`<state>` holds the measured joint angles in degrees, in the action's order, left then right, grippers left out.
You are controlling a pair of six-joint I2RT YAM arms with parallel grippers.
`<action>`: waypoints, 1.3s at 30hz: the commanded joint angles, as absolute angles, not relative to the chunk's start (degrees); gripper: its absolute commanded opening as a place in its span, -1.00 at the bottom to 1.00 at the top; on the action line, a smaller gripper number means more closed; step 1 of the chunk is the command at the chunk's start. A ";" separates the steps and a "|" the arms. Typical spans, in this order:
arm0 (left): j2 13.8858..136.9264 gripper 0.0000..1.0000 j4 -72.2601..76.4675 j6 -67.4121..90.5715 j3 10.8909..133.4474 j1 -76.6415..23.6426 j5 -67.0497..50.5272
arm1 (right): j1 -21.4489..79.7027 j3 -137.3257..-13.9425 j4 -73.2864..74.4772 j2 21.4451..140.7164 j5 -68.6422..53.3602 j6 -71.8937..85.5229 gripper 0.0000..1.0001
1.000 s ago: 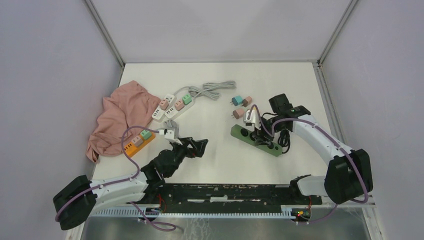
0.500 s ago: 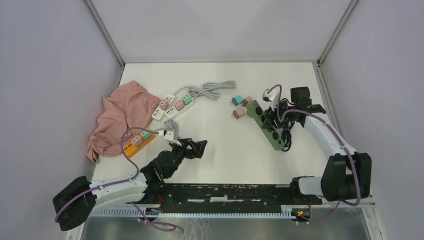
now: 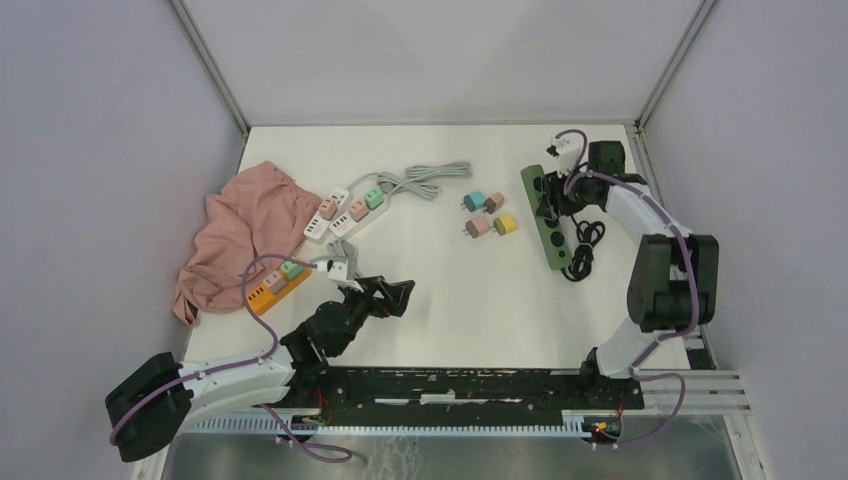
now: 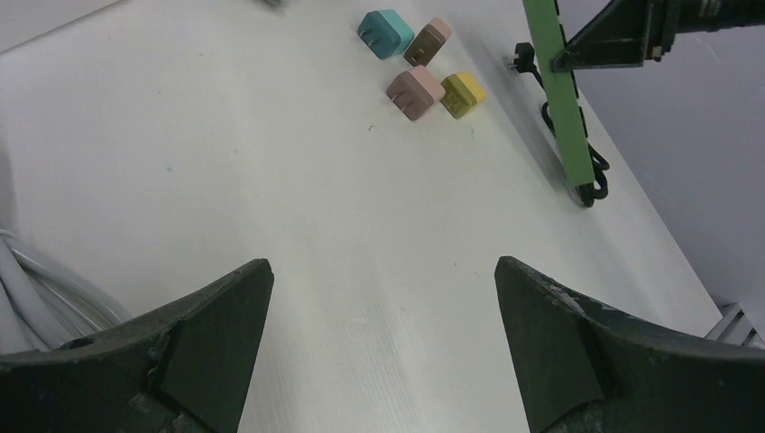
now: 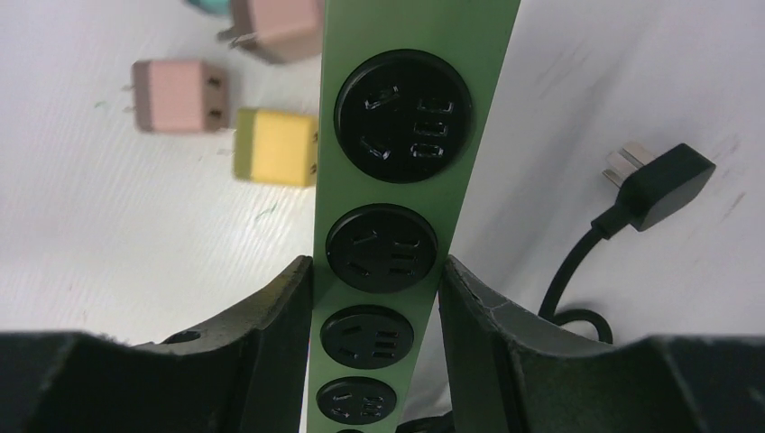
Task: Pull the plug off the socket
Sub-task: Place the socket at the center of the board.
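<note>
The green socket strip [image 5: 417,36] is clamped between the fingers of your right pincer [image 5: 374,271], near the far right edge of the worktop [image 3: 430,330]. A yellow plug [image 5: 275,158] lies loose just left of that pincer, and the black cord plug [image 5: 663,185] lies to its right. Your left pincer [image 4: 381,271] gapes wide with open white surface ahead of it. Lilac walls [image 3: 100,150] stand all round.

Lab: white table [image 3: 450,300], bare enclosure walls [image 3: 100,150]
</note>
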<state>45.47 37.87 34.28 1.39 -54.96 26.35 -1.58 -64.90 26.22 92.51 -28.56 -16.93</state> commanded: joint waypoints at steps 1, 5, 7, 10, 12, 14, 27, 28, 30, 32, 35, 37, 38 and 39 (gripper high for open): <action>44.81 0.99 41.04 34.28 0.80 -54.63 26.36 | -1.55 -76.64 20.54 101.49 -23.90 -10.13 -1.00; 44.28 0.99 39.87 33.74 1.41 -54.64 26.46 | 0.66 -88.73 23.83 112.75 -16.24 -10.87 -1.00; 44.27 0.99 38.67 33.22 2.25 -54.65 26.45 | 1.59 -93.95 24.71 117.26 -12.27 -10.94 -0.97; 44.52 0.99 35.30 32.27 4.62 -54.56 26.14 | 2.19 -103.39 28.22 123.69 -8.24 -11.25 -0.91; 44.79 1.00 32.69 31.50 6.41 -54.54 25.91 | 2.34 -107.27 29.20 126.63 -5.89 -10.83 -0.79; 45.21 1.00 30.36 30.71 8.15 -54.49 25.43 | 2.36 -109.85 30.04 128.88 -4.55 -11.22 -0.69; 46.27 0.99 19.57 27.19 19.38 -51.76 19.72 | 2.13 -109.94 29.98 124.36 -6.30 -12.61 0.62; 46.30 0.99 18.81 26.83 20.37 -51.11 19.13 | 2.07 -109.22 30.10 122.92 -6.96 -12.82 0.65; 46.53 0.99 17.07 26.49 22.19 -49.57 18.19 | 2.05 -107.33 30.83 119.19 -9.51 -13.49 0.72; 47.17 0.99 16.01 26.32 23.72 -47.67 16.92 | 2.05 -104.76 32.16 114.49 -13.04 -13.66 0.79; 48.26 0.99 16.51 26.57 25.31 -44.64 13.85 | 2.09 -96.28 30.08 105.14 -18.49 -11.67 0.87; 49.63 0.99 16.86 26.90 26.65 -41.94 11.76 | 2.07 -89.95 27.66 98.68 -23.87 -10.86 0.94; 50.46 0.99 16.72 27.17 27.39 -40.56 10.74 | 2.09 -87.18 27.02 95.58 -26.18 -10.34 0.98; 51.36 0.99 16.53 27.42 28.12 -39.33 9.69 | 2.12 -84.97 26.81 92.94 -28.60 -9.99 0.99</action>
<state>49.08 16.45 28.84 24.08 -43.33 14.70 2.09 -91.90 30.37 104.25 -17.21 -12.05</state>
